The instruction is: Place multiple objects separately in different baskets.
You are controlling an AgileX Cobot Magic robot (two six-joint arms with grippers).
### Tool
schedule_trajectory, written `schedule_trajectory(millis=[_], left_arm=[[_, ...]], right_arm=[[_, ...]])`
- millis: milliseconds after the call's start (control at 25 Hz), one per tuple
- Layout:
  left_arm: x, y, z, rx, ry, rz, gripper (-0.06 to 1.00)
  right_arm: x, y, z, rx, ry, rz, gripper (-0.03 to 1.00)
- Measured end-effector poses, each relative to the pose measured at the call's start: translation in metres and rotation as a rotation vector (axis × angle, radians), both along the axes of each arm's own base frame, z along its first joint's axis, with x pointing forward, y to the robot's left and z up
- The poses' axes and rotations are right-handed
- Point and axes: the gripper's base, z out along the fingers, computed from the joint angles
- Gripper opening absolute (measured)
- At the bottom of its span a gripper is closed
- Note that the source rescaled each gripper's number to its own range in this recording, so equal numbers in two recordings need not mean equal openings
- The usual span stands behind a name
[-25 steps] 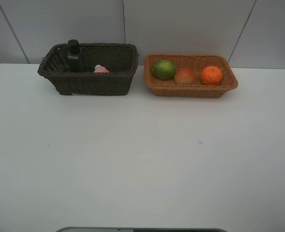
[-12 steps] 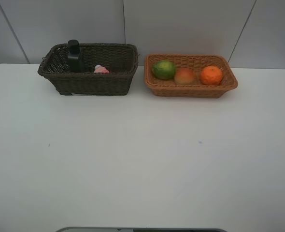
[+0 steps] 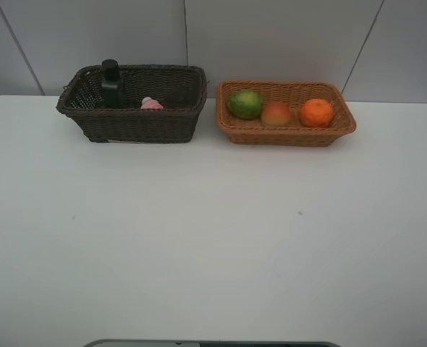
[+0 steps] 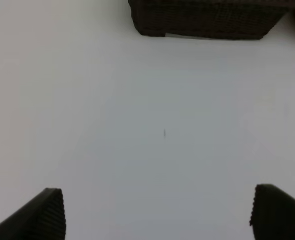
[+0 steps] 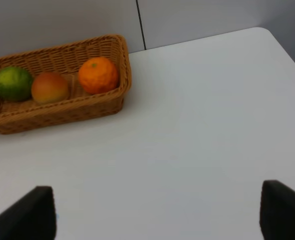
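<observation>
From the high camera I see the pump bottle point(image 3: 111, 84) and small pink object point(image 3: 152, 104) in the dark basket point(image 3: 137, 124), and the green fruit point(image 3: 245, 103), peach point(image 3: 276, 114) and orange point(image 3: 316, 113) in the tan basket point(image 3: 286, 134). My left wrist view shows the left gripper point(image 4: 157, 212) spread wide, holding nothing, above bare table point(image 4: 162, 125) near the dark basket. My right wrist view shows the right gripper point(image 5: 157, 215) likewise wide and empty, the tan basket beyond it.

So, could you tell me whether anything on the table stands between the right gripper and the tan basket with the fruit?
Nothing visible does. In the right wrist view, only bare white table lies between the open right gripper and the tan basket, which holds the green fruit, the peach and the orange.
</observation>
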Motion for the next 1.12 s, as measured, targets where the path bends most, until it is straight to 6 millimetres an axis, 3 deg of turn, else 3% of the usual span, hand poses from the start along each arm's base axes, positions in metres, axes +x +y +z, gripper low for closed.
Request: schedule_trajectory(millis=[440,1120], left_arm=[[0.0062,-0.0018,-0.011,0.037,-0.063,-0.038,0.96],[0.0061,-0.0031,-0.0104,0.04,-0.076,-0.056,0.96]], right_arm=[[0.0,0.0,0.0,0.0,0.0,0.0,0.78],[0.0,0.0,0.0,0.0,0.0,0.0,0.78]])
